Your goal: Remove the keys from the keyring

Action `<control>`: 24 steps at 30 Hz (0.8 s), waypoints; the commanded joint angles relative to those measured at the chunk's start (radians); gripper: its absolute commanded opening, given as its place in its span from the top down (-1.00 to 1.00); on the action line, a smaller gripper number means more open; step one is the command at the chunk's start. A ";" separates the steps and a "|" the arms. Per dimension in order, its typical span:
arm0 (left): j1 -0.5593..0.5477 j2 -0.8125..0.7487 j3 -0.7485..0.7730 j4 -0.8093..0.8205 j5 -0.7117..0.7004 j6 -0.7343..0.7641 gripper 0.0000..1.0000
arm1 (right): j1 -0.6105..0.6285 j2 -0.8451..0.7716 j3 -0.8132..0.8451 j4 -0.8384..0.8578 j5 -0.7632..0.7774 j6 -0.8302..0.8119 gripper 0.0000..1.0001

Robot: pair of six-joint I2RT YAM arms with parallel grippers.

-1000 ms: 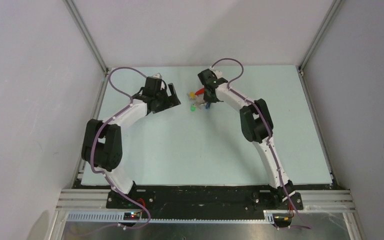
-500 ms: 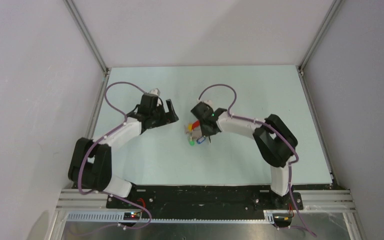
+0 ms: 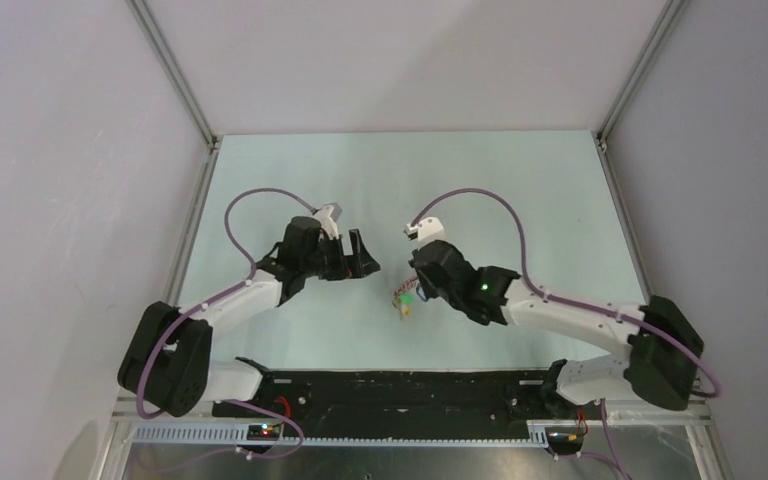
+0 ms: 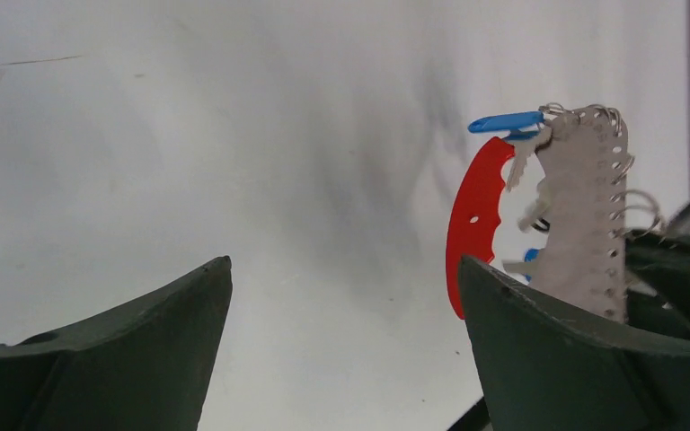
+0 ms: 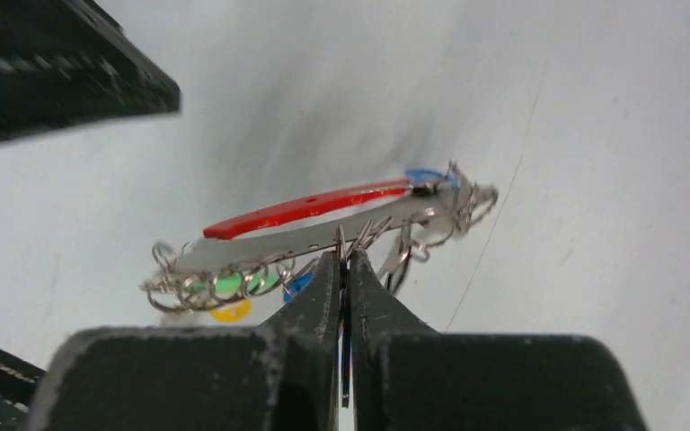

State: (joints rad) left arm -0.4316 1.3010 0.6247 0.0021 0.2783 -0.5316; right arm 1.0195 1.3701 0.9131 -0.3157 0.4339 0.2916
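Note:
The keyring (image 5: pixel 305 206) is a red crescent joined to a grey perforated metal strip with several wire rings. My right gripper (image 5: pixel 343 256) is shut on a thin flat piece hanging from it, seemingly a key, and holds the whole bundle above the table. Green (image 5: pixel 229 283), yellow (image 5: pixel 231 312) and blue (image 5: pixel 298 284) key heads hang below the strip. In the top view the bundle (image 3: pixel 403 298) hangs at my right gripper (image 3: pixel 415 290), near the front middle. My left gripper (image 3: pixel 360 255) is open and empty just left of it. The left wrist view shows the keyring (image 4: pixel 472 215) beyond the right finger (image 4: pixel 539 332).
The pale green table (image 3: pixel 360 180) has metal frame rails along its left and right edges and grey walls around it. The black base plate (image 3: pixel 410 385) of the arms lies along the near edge. The purple cables loop above both wrists.
My right gripper has carried the keyring from the far middle of the table toward the near edge. My left gripper has come back with it, staying open just to its left.

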 commanded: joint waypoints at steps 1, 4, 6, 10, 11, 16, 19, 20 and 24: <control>-0.021 -0.011 -0.001 0.161 0.171 -0.013 -0.97 | -0.009 -0.120 -0.016 0.161 -0.009 -0.131 1.00; -0.024 0.010 0.016 0.199 0.233 -0.058 -0.97 | -0.015 -0.168 -0.016 0.178 -0.062 -0.190 1.00; -0.024 0.005 0.028 0.215 0.258 -0.089 -0.97 | -0.025 -0.199 -0.016 0.190 -0.099 -0.213 1.00; -0.015 -0.042 0.048 0.223 0.263 -0.145 -0.97 | -0.054 -0.267 -0.016 0.205 -0.190 -0.234 1.00; -0.013 -0.050 0.051 0.224 0.255 -0.150 -0.97 | -0.062 -0.285 -0.016 0.206 -0.224 -0.235 1.00; 0.027 -0.018 0.083 0.256 0.304 -0.224 -0.99 | -0.151 -0.334 -0.016 0.211 -0.441 -0.238 1.00; 0.041 0.045 0.110 0.296 0.402 -0.312 -0.99 | -0.181 -0.364 -0.017 0.206 -0.563 -0.262 1.00; 0.043 0.055 0.116 0.298 0.420 -0.343 -0.99 | -0.193 -0.368 -0.019 0.206 -0.577 -0.274 1.00; 0.038 0.079 0.132 0.297 0.503 -0.421 -0.99 | -0.254 -0.379 -0.033 0.228 -0.685 -0.260 1.00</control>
State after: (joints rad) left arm -0.3912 1.3636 0.7193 0.2607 0.6506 -0.8330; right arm 0.8097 1.0214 0.8822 -0.1780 -0.0887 0.0437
